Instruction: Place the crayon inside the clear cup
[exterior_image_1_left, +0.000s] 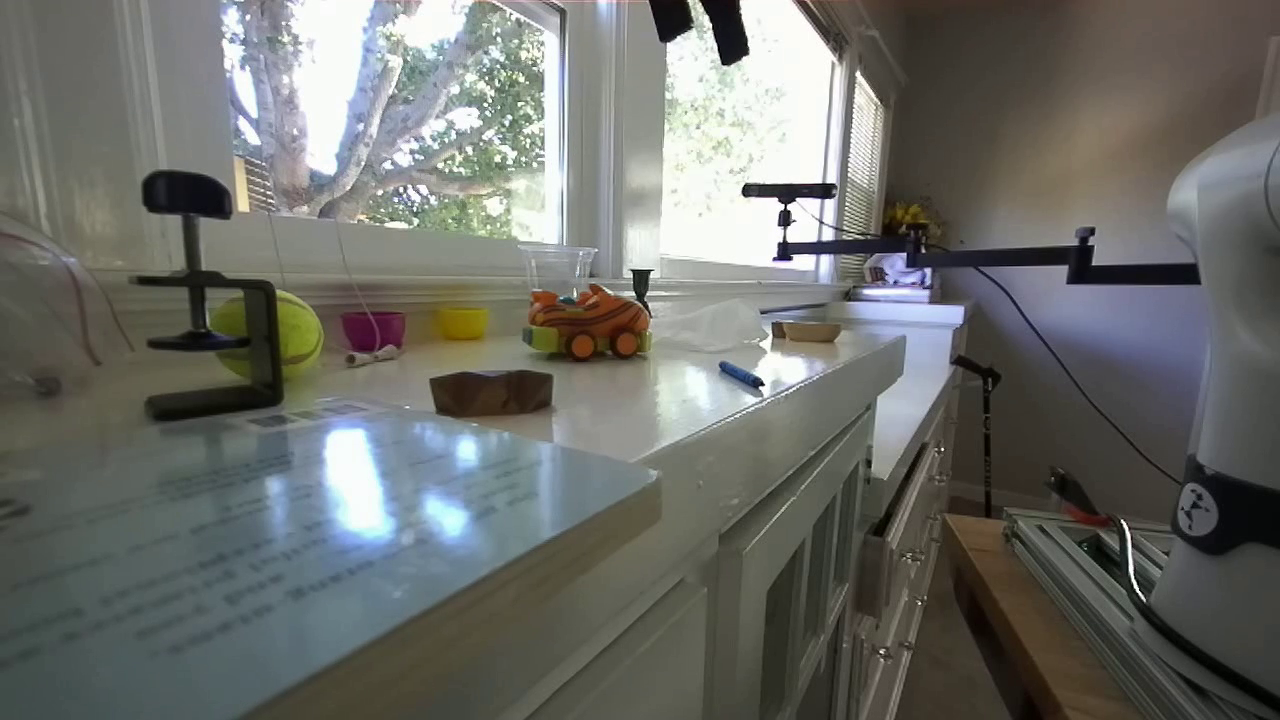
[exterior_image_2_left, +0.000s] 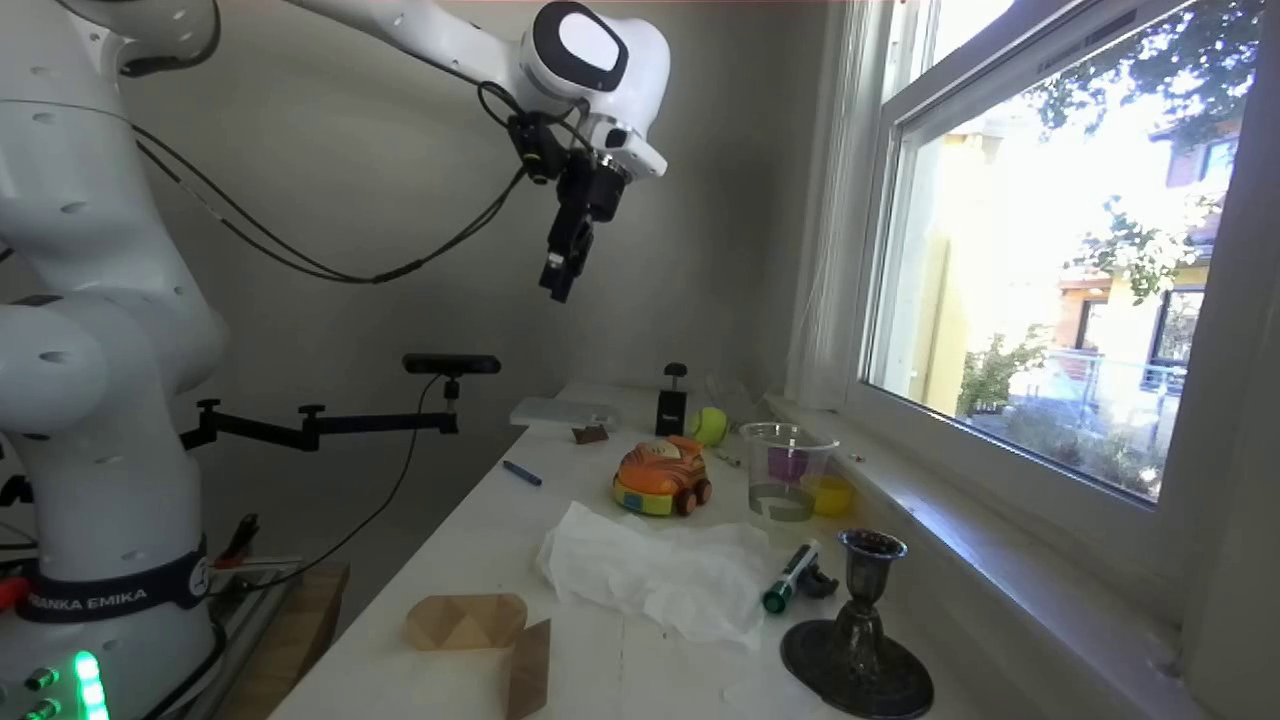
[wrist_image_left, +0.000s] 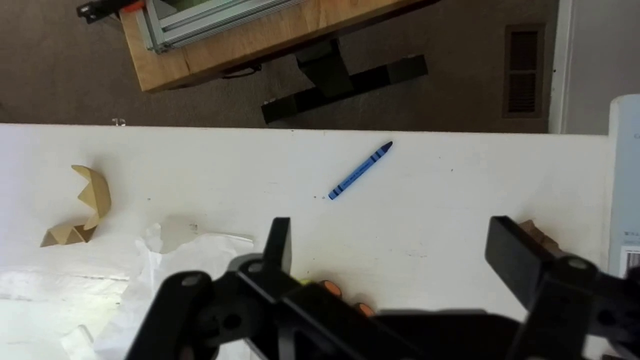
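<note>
The crayon (wrist_image_left: 360, 171) is a short blue stick lying on the white counter near its open edge, in the wrist view. It also shows in both exterior views (exterior_image_1_left: 741, 375) (exterior_image_2_left: 522, 473). The clear cup (exterior_image_2_left: 757, 465) stands upright near the window sill, beyond the orange toy car; in an exterior view (exterior_image_1_left: 557, 268) the car hides its lower part. The cup is not seen in the wrist view. My gripper (wrist_image_left: 390, 235) is open, its fingers wide apart with nothing between them. In both exterior views (exterior_image_1_left: 700, 25) (exterior_image_2_left: 555, 290) it hangs high above the counter, well away from the crayon.
The orange toy car (exterior_image_2_left: 660, 475) stands between crayon and cup. Purple (exterior_image_1_left: 373, 330) and yellow (exterior_image_1_left: 463, 323) cups are by the sill. A crumpled white sheet (exterior_image_2_left: 655, 575), green marker (exterior_image_2_left: 790, 578), dark candlestick (exterior_image_2_left: 862, 630), brown block (exterior_image_1_left: 490, 392) and black clamp (exterior_image_2_left: 671, 410) stand around.
</note>
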